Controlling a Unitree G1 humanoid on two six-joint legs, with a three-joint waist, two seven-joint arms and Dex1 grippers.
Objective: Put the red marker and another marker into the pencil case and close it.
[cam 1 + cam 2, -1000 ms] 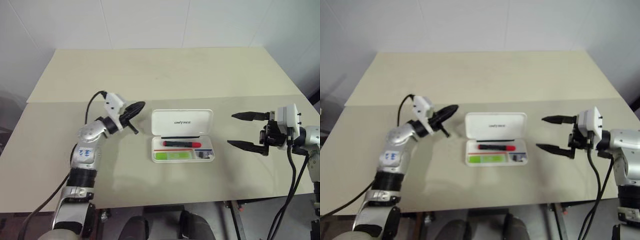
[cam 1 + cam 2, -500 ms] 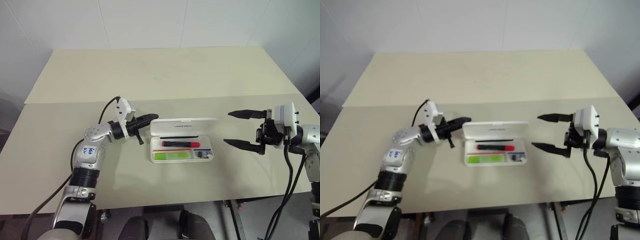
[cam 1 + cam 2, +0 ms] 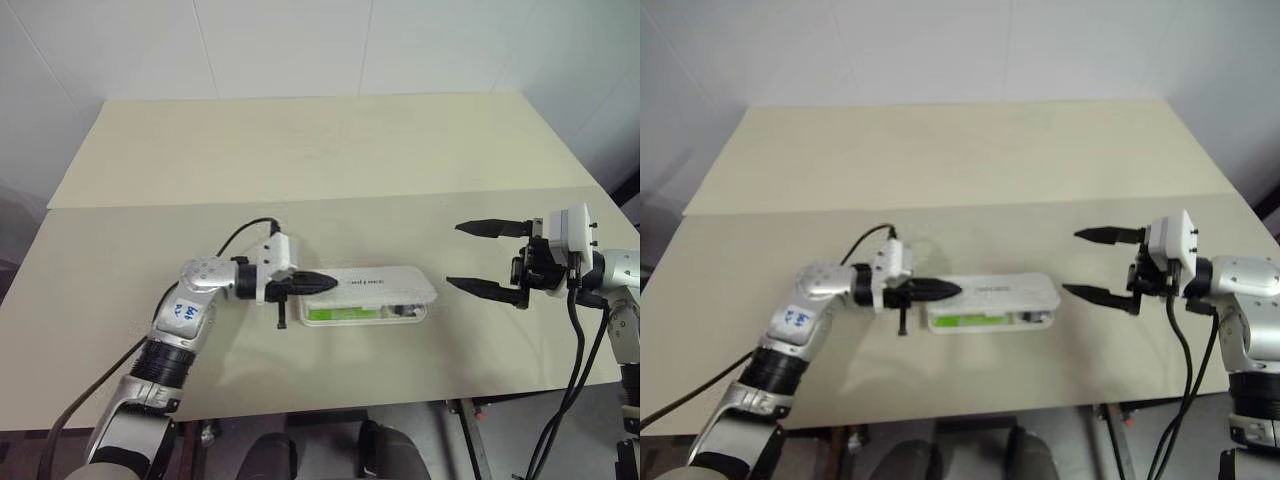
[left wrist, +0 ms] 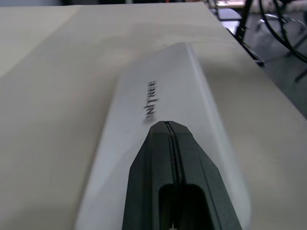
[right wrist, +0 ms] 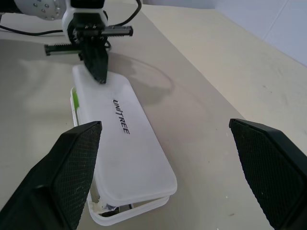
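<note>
The white pencil case (image 3: 380,287) lies at the middle of the table, its lid lowered almost flat over the tray with a narrow gap left at the front. Through that gap the light-green marker (image 3: 340,314) shows; the red marker is hidden under the lid. My left gripper (image 3: 328,283) is shut, pointing right, its tip resting on the lid's left end near the "UNITREE" lettering (image 4: 151,100). In the right wrist view the pencil case (image 5: 125,148) lies ahead with the left gripper (image 5: 98,72) on its far end. My right gripper (image 3: 455,256) hovers open to the right of the case, apart from it.
The cream table (image 3: 300,150) has a seam running across it behind the case, and its front edge (image 3: 330,400) lies a short way in front of the case. A black cable (image 3: 245,232) loops up behind my left wrist.
My left gripper swung right and down over the case, and the lid went from standing upright to nearly flat over the tray, hiding the red marker. The right gripper stayed put.
</note>
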